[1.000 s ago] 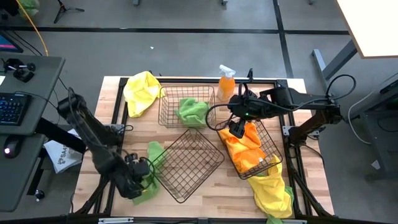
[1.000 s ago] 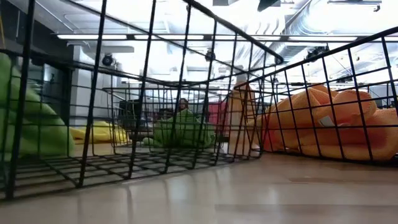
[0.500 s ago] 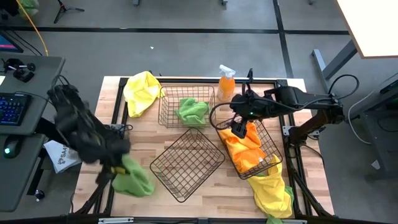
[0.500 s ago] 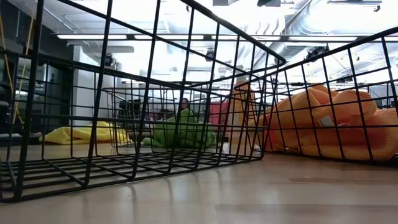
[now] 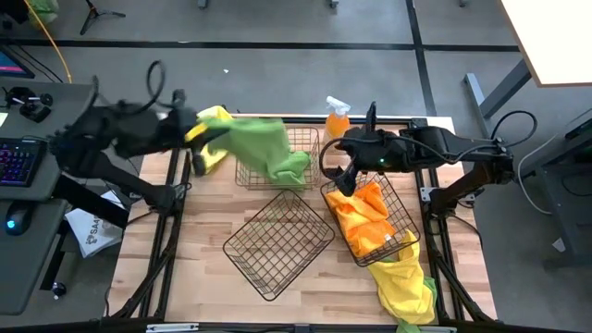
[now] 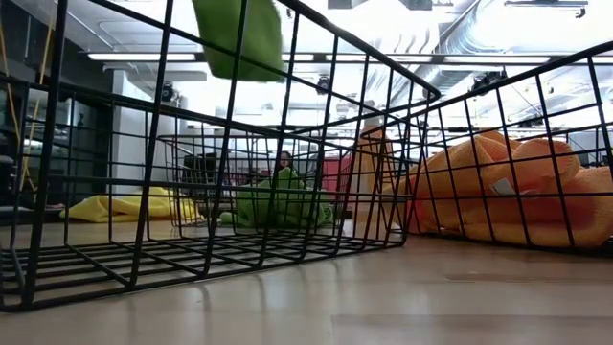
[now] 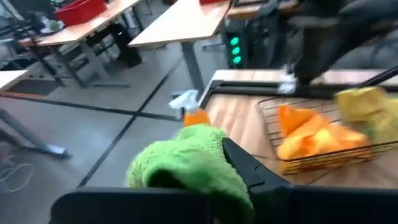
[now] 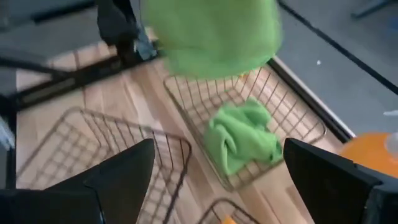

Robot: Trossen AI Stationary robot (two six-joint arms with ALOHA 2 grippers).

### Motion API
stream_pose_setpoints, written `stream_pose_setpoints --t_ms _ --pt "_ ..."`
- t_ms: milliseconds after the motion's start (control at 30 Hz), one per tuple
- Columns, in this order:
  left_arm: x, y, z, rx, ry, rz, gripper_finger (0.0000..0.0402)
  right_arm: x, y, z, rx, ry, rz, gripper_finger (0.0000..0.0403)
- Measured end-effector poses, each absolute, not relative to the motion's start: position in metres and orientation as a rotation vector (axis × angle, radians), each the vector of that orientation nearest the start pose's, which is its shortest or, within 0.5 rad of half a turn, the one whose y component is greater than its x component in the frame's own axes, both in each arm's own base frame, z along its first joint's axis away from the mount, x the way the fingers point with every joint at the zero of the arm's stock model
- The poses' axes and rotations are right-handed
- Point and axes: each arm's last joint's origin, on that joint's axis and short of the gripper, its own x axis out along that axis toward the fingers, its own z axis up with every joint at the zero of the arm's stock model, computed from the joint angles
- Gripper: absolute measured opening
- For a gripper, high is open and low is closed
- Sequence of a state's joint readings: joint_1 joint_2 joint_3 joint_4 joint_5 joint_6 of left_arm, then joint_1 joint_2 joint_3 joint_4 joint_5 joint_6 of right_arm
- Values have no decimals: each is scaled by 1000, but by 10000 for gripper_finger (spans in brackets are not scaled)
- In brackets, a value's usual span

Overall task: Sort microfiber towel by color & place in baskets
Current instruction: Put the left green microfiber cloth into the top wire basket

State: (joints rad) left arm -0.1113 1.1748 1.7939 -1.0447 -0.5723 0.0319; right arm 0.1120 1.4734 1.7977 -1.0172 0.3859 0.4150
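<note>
Green towel [image 5: 261, 141] hangs from my left gripper [image 5: 202, 132], whose fingers are clamped on one edge; the cloth trails out over the near rim of the far basket [image 5: 248, 168], which already holds another green towel [image 5: 289, 166]. In the left wrist view the towel [image 7: 186, 163] is bunched between the fingers.

My right gripper [image 5: 350, 178] hovers with fingers spread and empty above the right basket [image 5: 400, 215], over the orange towels [image 5: 359, 215].

Judgement: the step is the drop into the far basket. I would carry the hanging cloth fully past the rim and let the loose end settle inside before letting go, or a corner may drape over the wire. The middle basket [image 5: 277, 242] holds nothing; yellow towels [image 5: 209, 139] wait on the table [image 5: 199, 250].
</note>
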Motion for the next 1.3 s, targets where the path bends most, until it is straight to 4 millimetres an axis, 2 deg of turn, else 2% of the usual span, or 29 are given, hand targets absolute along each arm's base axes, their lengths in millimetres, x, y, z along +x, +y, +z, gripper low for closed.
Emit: stream_pose_setpoints --t_ms 167,267,400,567,733,900,1033,1300 --pt "210 27 468 174 450 326 0 282 19 447 249 520 -433 353" --pt "235 42 437 129 448 243 0 281 18 449 255 495 -472 353" --pt "259 59 387 120 472 252 0 280 17 449 270 476 -514 353" --pt "273 83 335 103 521 329 0 280 16 450 305 449 -556 353" --pt "276 98 305 62 645 368 2 280 16 450 337 438 -569 353" --pt "280 113 296 60 687 451 28 281 16 451 354 427 -571 353" --pt "276 126 298 30 702 477 80 280 16 450 369 430 -577 353" --pt "262 146 327 44 648 645 198 279 16 449 365 443 -581 353"
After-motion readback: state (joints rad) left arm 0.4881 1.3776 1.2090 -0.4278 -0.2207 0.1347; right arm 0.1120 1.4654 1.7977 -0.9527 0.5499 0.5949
